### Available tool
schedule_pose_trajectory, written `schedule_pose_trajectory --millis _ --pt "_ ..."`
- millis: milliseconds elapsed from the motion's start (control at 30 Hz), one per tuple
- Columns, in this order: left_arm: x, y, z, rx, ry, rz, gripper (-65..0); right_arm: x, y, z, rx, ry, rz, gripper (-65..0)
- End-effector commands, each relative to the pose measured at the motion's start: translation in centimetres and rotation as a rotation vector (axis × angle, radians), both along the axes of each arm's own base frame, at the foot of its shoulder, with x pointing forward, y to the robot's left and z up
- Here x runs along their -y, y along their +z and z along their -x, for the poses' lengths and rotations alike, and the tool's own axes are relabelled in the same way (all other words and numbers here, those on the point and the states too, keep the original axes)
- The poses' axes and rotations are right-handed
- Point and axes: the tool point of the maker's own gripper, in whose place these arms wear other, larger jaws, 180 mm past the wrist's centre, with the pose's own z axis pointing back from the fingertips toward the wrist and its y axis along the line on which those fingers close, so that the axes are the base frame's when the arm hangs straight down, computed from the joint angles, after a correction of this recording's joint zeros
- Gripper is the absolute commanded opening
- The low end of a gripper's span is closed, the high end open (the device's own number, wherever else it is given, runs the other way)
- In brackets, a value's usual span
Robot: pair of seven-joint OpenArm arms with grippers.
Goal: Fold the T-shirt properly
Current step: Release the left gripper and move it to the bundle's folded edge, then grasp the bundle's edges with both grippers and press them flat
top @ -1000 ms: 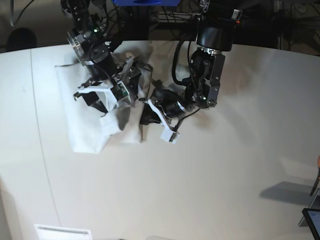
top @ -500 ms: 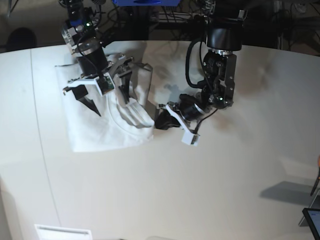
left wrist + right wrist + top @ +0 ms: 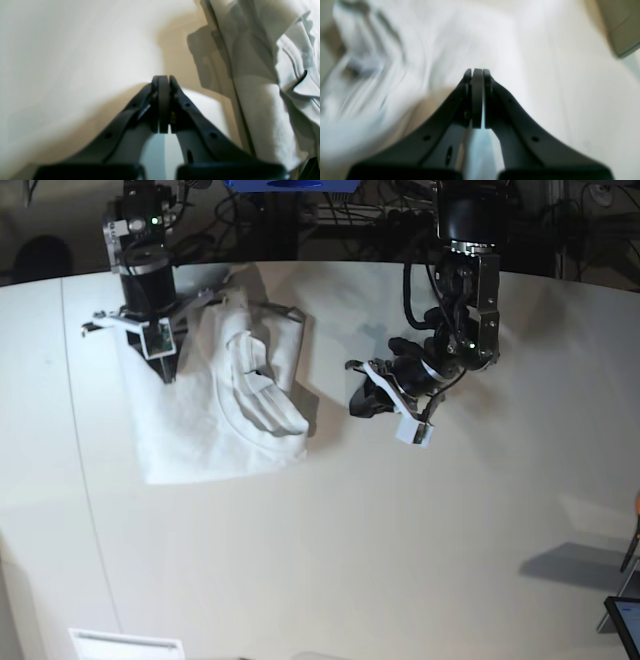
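Base view: T-shirt (image 3: 215, 415) bunched on table (image 3: 400, 560), both grippers closed, empty

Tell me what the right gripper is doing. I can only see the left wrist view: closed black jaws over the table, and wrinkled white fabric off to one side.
Observer: The right gripper is shut with nothing between its jaws; it holds no cloth.
Operator: Where is it relative to the shirt?
Observer: In the base view it points down over a far corner of the large white wrinkled cotton T-shirt, on the side away from your left gripper.
Operator: Is the shirt folded?
Observer: Not neatly. It lies on the smooth off-white tabletop as a rough rectangle with a crumpled ridge through its middle.
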Motion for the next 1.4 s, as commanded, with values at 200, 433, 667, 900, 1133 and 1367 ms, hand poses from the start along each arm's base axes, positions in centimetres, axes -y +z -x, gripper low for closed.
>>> schedule_pose_trajectory --millis 200,433,667,900,1133,1367 --pt "1.9 0.3 0.1 0.005 -0.04 0.01 -65.0 -4.1 -0.7 1.7 -0.076 0.059 -0.077 -64.7" --pt "7.6 0.5 1.5 0.004 -0.204 0.028 -65.0 -7.3 -0.7 2.6 -0.103 0.122 -0.128 -64.7" --pt "8.7 0.9 1.4 0.014 -0.217 0.046 -65.0 -8.2 -1.6 3.0 -0.144 0.104 -0.261 -64.7" --pt "8.3 1.4 1.4 0.031 -0.218 0.039 -65.0 -8.6 -3.1 2.6 -0.169 0.113 -0.257 -64.7" --pt "5.3 5.1 2.2 0.152 -0.228 -0.033 -65.0 -8.0 1.8 0.5 -0.025 0.121 -0.261 -64.9" --pt "3.7 8.4 5.3 0.237 -0.234 -0.069 -65.0 -3.2 3.7 -2.5 0.123 0.061 -0.171 -64.9"
